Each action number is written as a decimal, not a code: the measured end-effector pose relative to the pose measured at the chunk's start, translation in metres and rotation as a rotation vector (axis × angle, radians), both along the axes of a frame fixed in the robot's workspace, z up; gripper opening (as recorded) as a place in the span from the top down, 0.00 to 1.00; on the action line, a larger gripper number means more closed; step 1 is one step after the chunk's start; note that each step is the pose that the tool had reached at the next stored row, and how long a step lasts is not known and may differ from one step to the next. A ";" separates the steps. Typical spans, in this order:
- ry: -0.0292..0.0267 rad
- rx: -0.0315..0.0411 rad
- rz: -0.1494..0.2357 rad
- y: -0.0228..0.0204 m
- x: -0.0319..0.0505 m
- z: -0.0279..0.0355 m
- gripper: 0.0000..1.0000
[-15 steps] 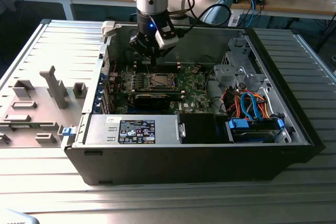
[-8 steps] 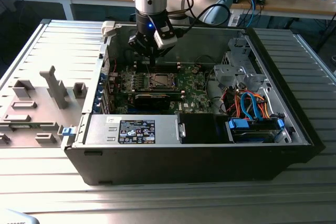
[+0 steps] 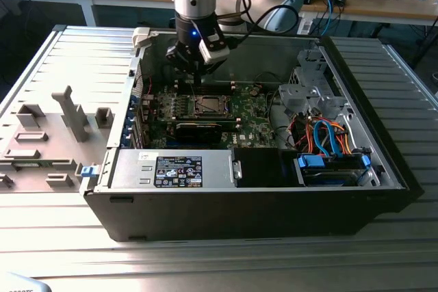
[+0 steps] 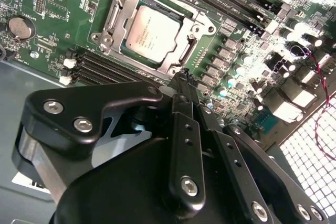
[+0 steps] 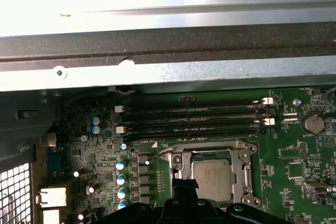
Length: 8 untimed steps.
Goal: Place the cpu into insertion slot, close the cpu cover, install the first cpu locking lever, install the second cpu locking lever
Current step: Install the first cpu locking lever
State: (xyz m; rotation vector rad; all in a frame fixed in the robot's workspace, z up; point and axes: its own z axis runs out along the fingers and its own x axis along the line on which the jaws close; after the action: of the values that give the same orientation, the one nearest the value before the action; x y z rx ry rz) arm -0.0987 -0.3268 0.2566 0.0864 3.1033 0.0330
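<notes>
The cpu (image 4: 153, 30) already lies flat in the insertion slot (image 4: 118, 27), and the cpu cover (image 4: 195, 34) appears to be down around it — its silver frame rings the chip on all sides in both wrist views. The gripper (image 4: 185, 80) hangs just above the board, its tips right beside the socket's edge and a little off the chip itself. Its fingers look drawn together and carry nothing, judging by the narrow black tip in the second wrist view.

The work in hand is most likely a locking lever. Whether either lever is already latched cannot be told from these views. To do it well, the closed tip should press the thin wire lever near its free end, not the cover frame or the chip, and push it down and sideways under its hook — steadily, without sliding off onto the memory slots (image 5: 191, 116) or the small capacitors (image 5: 121, 179) near the gripper.
</notes>
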 end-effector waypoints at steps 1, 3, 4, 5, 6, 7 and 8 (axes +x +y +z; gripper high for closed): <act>0.0000 0.0001 0.000 0.0000 -0.0003 0.0000 0.89; 0.0000 0.0002 0.000 0.0000 -0.0010 0.0000 0.89; 0.0001 0.0003 0.000 0.0000 -0.0013 0.0000 0.89; 0.0000 0.0005 0.000 0.0000 -0.0018 0.0000 0.89; 0.0000 0.0006 0.000 0.0000 -0.0021 0.0000 0.89; 0.0000 0.0007 0.000 0.0000 -0.0024 0.0000 0.89; 0.0000 0.0008 0.000 0.0000 -0.0027 0.0000 0.89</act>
State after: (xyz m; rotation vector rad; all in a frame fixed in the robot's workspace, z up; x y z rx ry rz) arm -0.1013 -0.3268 0.2566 0.0864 3.1034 0.0342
